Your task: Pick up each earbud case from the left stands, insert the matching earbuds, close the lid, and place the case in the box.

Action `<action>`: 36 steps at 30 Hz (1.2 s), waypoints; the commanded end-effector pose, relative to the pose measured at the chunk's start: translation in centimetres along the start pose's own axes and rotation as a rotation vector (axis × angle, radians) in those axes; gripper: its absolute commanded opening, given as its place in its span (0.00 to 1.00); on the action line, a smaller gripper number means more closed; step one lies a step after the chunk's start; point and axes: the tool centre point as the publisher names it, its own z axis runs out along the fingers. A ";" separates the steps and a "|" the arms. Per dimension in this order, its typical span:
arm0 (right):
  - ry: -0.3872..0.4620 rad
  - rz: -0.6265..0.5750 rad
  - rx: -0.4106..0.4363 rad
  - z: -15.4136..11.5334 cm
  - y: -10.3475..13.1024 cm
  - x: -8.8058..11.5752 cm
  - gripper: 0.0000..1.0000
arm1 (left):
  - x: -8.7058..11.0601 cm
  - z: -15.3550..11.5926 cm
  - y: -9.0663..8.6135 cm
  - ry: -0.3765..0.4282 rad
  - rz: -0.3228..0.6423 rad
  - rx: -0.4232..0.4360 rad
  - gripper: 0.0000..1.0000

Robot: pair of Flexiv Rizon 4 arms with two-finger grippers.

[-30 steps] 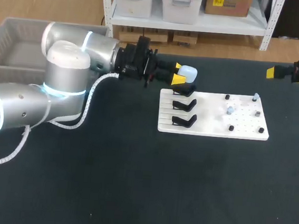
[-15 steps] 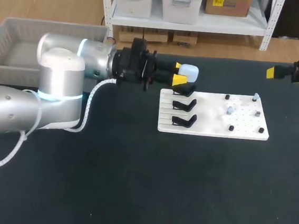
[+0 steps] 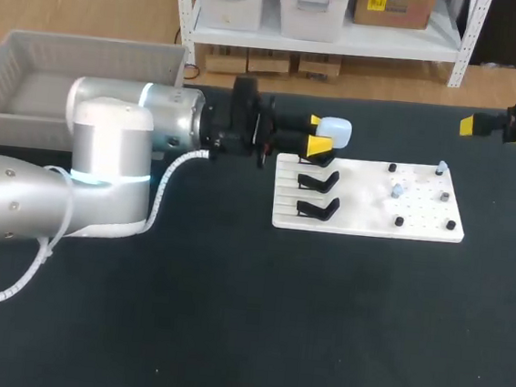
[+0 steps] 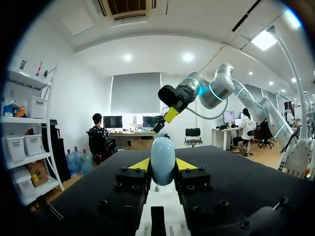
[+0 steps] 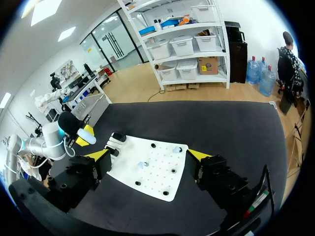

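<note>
Bright, even light falls from overhead. The black table (image 3: 228, 319) looks matt and dark; the silver shell of the left arm (image 3: 108, 133) and the pale earbud case (image 3: 335, 129) carry soft highlights. Shadows are faint.

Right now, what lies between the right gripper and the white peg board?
Nothing: only bare black table separates the right gripper from the white peg board, as the head view shows.
</note>
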 end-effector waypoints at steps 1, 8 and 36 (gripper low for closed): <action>0.000 0.000 0.001 0.0 0.0 0.0 1.00 | 0.3 0.3 -0.3 -0.008 -0.002 -0.024 0.00; 0.000 0.000 0.001 0.0 0.0 0.0 1.00 | 0.4 0.5 -0.2 -0.004 -0.009 0.034 0.00; 0.006 -0.095 -0.010 -0.6 3.8 1.3 1.00 | 0.4 0.0 0.2 0.004 -0.025 0.043 0.00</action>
